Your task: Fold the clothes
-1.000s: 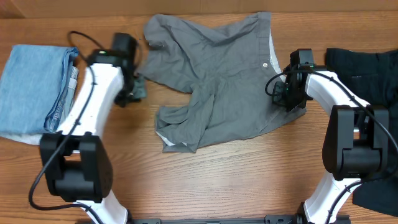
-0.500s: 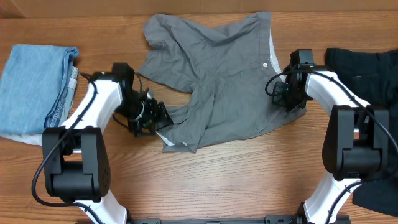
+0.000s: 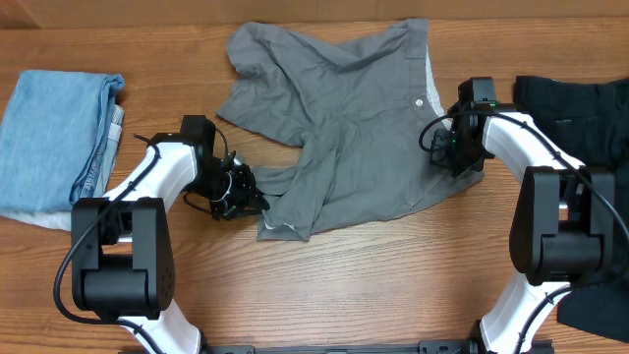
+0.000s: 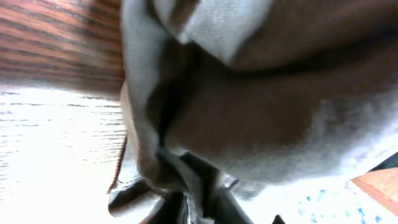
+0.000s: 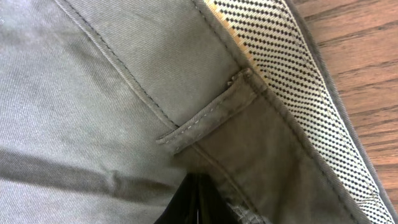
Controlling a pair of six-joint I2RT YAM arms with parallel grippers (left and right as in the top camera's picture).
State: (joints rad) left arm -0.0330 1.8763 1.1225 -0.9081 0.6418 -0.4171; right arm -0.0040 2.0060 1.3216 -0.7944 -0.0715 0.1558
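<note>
The mid-grey shorts [image 3: 344,118] lie spread and rumpled across the middle of the table, waistband to the right. My left gripper [image 3: 246,192] is at the hem of the lower-left leg. In the left wrist view its fingers [image 4: 200,208] are closed on a fold of grey fabric [image 4: 261,118]. My right gripper [image 3: 454,162] is at the lower right end of the waistband. In the right wrist view its fingers [image 5: 196,202] are shut on the waistband [image 5: 249,124], beside a belt loop and the pale dotted lining [image 5: 298,68].
A folded light-blue garment [image 3: 54,128] lies at the far left. A black garment [image 3: 580,118] lies at the far right, with more black fabric [image 3: 600,305] at the lower right corner. Bare wood table [image 3: 373,285] runs along the front.
My left arm has swung from beside the light-blue garment down to the shorts' lower-left hem and closed on it. The right arm has not moved.
</note>
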